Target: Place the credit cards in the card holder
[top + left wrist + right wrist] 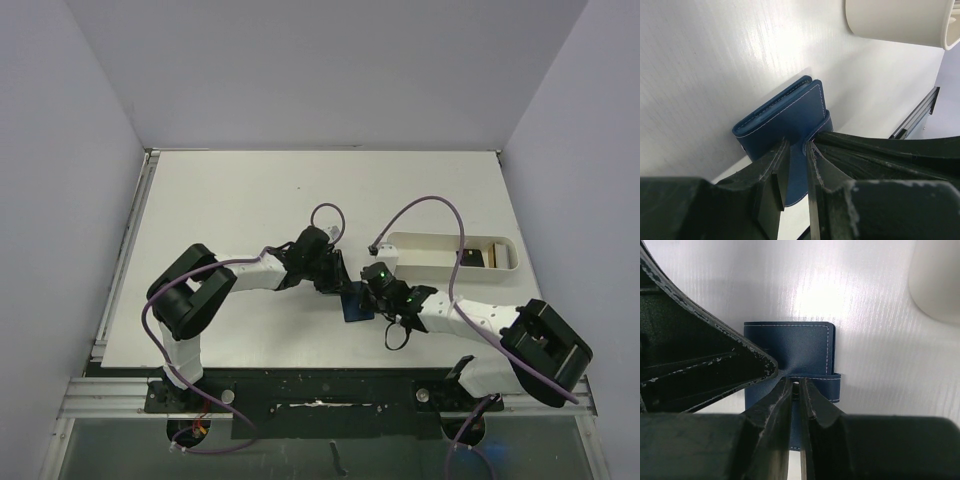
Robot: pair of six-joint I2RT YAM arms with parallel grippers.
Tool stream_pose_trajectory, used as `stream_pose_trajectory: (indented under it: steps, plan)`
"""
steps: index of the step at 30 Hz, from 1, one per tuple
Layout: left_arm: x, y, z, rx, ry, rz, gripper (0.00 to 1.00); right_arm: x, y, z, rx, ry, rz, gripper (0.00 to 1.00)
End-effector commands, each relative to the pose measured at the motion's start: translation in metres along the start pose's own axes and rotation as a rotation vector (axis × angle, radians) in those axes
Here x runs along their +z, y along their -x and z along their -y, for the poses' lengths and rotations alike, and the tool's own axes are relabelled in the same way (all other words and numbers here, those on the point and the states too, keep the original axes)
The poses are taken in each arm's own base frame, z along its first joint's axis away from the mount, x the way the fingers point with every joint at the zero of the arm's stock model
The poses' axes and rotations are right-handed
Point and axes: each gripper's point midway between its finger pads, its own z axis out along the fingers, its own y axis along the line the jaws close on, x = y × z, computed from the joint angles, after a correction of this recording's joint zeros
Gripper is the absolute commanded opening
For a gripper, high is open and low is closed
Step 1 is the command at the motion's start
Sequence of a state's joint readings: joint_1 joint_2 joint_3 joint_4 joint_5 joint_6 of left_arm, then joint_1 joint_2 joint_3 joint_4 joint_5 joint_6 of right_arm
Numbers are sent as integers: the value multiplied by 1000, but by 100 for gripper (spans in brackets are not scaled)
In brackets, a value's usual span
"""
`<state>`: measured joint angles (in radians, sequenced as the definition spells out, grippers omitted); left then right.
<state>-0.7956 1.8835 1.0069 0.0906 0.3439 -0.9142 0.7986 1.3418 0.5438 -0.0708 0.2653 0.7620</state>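
Top view: find card holder on white table, mid-front, at both gripper tips. Left wrist view: note left gripper with fingers narrow, at the navy face of the holder. Right wrist view: note right gripper with fingers almost together, nipping the holder's near flap. See credit cards — one dark, one tan — standing in right end of white tray, well apart from holder.
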Motion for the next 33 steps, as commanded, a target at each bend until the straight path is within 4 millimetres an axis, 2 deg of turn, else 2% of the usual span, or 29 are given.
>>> stream_pose_trajectory:
  steps: [1, 10, 15, 23, 29, 33]
  plan:
    - [14, -12, -24, -14, 82, -33, 20, -5, -92, 18, -35, -47, -284, 4]
    - [7, -7, -19, -30, 72, -8, 22, -14, -102, 24, -61, -98, -301, 0]
    - [2, 3, -14, -38, 62, 16, 22, -15, -110, 13, -96, -48, -354, 0]
    - [2, 7, -28, -40, 91, 21, 22, -19, -120, 11, -233, -116, -462, 0]
    - [-8, 7, -32, -48, 82, 25, 22, -15, -101, 10, -297, -156, -452, 0]
    - [-27, 14, -34, -60, 68, 55, 22, -13, -91, 6, -295, -149, -446, 0]
